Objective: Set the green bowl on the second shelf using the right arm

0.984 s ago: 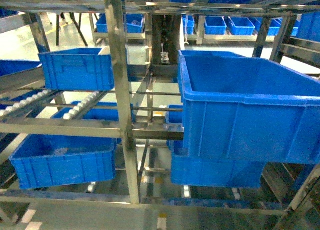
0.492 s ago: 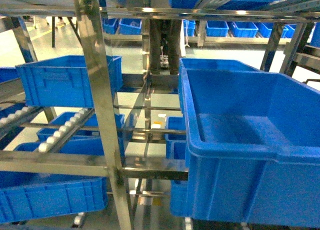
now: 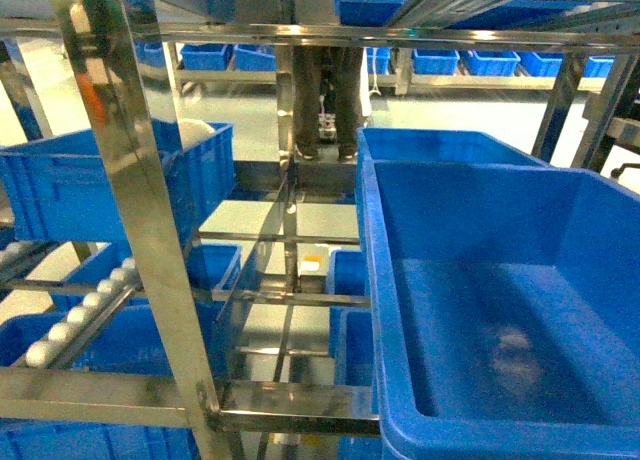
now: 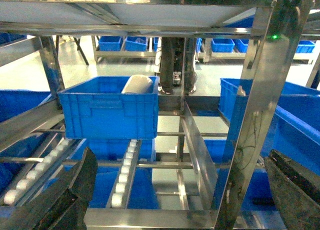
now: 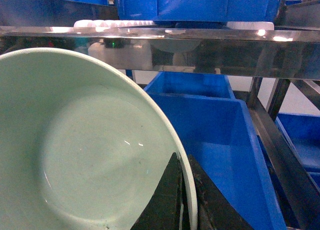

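The green bowl (image 5: 85, 150) runs off the picture's left and bottom edges.

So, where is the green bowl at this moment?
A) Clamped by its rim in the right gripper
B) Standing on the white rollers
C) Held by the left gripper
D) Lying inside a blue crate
A: in the right wrist view the green bowl fills the left of the frame, and the dark fingers of the right gripper pinch its rim.

Our left gripper (image 4: 182, 187) has chunky matte-black fingers (image 4: 75, 190); the right gripper (image 5: 181, 200) fingers look dark too.
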Tool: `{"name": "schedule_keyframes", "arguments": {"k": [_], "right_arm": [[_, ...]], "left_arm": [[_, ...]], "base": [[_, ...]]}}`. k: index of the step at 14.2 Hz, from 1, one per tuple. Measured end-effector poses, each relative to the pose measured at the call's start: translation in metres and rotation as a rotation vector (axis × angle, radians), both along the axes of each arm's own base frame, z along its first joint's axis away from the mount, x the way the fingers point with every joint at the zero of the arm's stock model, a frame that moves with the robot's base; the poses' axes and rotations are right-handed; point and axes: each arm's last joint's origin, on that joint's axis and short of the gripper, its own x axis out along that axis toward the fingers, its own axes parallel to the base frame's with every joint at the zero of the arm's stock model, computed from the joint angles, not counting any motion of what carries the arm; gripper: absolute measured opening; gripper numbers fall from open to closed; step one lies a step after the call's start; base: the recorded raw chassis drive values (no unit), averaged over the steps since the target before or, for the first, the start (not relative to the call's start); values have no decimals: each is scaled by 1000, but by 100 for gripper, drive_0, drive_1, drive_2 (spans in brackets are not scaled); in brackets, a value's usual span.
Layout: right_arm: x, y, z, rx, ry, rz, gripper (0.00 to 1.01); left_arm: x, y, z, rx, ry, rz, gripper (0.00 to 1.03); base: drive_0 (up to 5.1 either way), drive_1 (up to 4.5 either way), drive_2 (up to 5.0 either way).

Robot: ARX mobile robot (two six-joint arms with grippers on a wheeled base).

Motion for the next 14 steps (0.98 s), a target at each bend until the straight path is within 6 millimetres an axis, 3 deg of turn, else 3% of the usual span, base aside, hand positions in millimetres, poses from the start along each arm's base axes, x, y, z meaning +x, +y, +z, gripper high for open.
{"name": "schedule_keyframes", "arguments": {"k": [3,8,14], "right_arm": [[3,0,-2,-17,-13,-2,2],[33,8,-50,-78,111,82,2],[96,-7,-97,-131,259,85,2]], "left_arm": [[0,0,0,0,-3,0,98],[0,0,0,0,-3,0,98],[0,0,0,0,-3,0,98]], "base": [[0,0,0],[0,0,0],[0,0,0]]}}
